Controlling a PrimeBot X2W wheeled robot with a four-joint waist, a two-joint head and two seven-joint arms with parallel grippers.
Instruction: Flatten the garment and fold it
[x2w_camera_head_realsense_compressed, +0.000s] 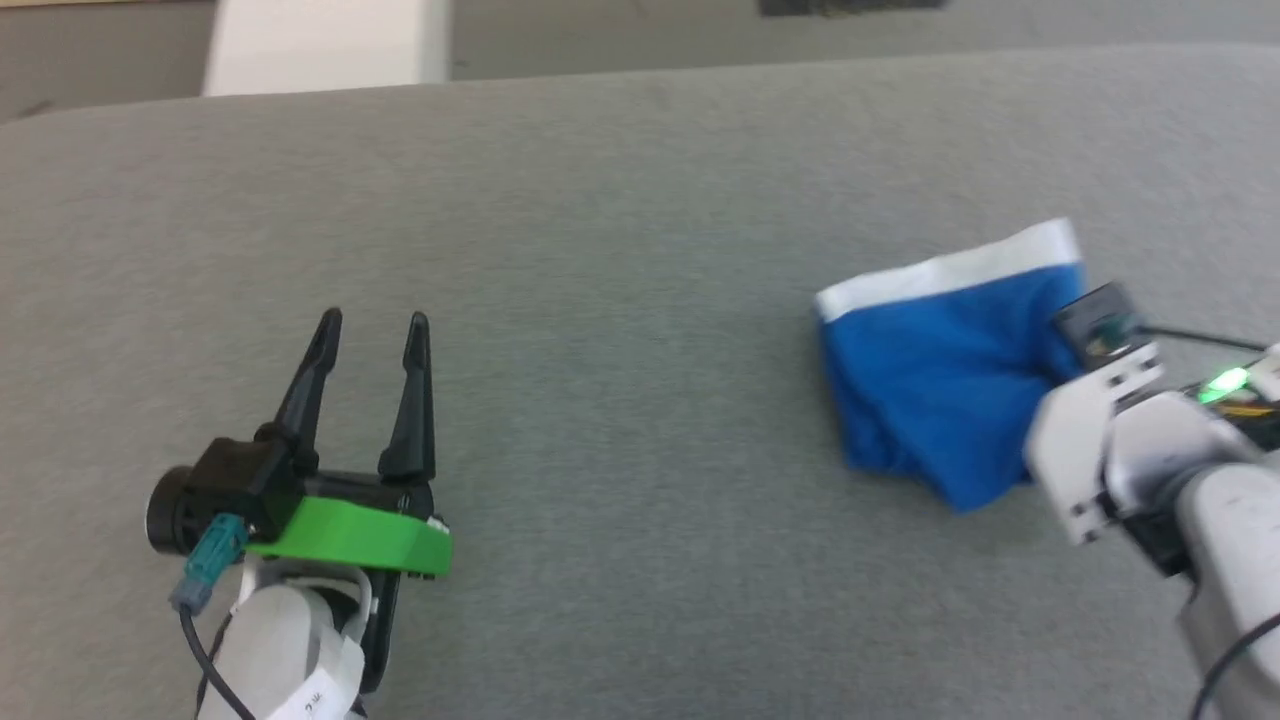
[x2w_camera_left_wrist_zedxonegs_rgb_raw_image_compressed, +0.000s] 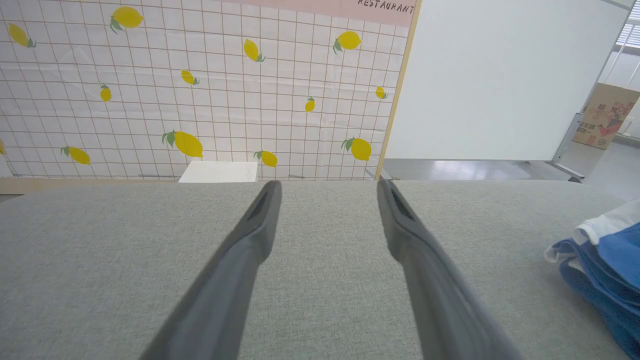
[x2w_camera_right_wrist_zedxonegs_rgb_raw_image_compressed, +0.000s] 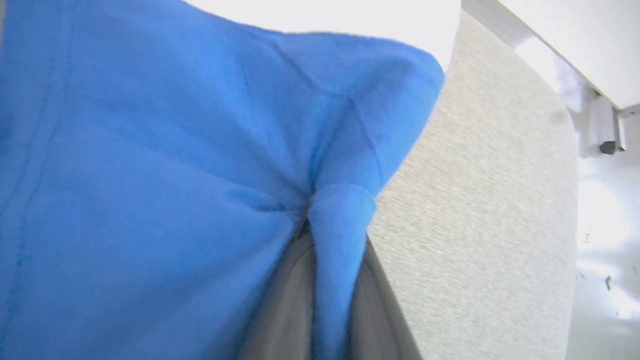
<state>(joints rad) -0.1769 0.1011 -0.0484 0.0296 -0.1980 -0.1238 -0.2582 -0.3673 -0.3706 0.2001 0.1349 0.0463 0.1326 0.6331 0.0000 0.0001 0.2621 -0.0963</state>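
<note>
The royal-blue shorts (x2w_camera_head_realsense_compressed: 940, 390) lie bunched on the grey cloth table (x2w_camera_head_realsense_compressed: 620, 230) at the right, with the white waistband (x2w_camera_head_realsense_compressed: 950, 270) along their far edge. My right wrist (x2w_camera_head_realsense_compressed: 1100, 450) sits against their right side, and its fingers are hidden behind the cloth. In the right wrist view a fold of the blue fabric (x2w_camera_right_wrist_zedxonegs_rgb_raw_image_compressed: 150, 150) is pinched in my right gripper (x2w_camera_right_wrist_zedxonegs_rgb_raw_image_compressed: 340, 225), which is shut on it. My left gripper (x2w_camera_head_realsense_compressed: 374, 322) stands open at the lower left, far from the shorts, nothing between its fingers (x2w_camera_left_wrist_zedxonegs_rgb_raw_image_compressed: 250, 235). The shorts' edge (x2w_camera_left_wrist_zedxonegs_rgb_raw_image_compressed: 605, 265) shows at the left wrist view's right side.
The table's far edge runs across the top of the head view, with a white object (x2w_camera_head_realsense_compressed: 325, 45) beyond it. Past the table stand a lemon-patterned wall (x2w_camera_left_wrist_zedxonegs_rgb_raw_image_compressed: 200, 85), a white panel (x2w_camera_left_wrist_zedxonegs_rgb_raw_image_compressed: 500, 80) and a cardboard box (x2w_camera_left_wrist_zedxonegs_rgb_raw_image_compressed: 607, 115).
</note>
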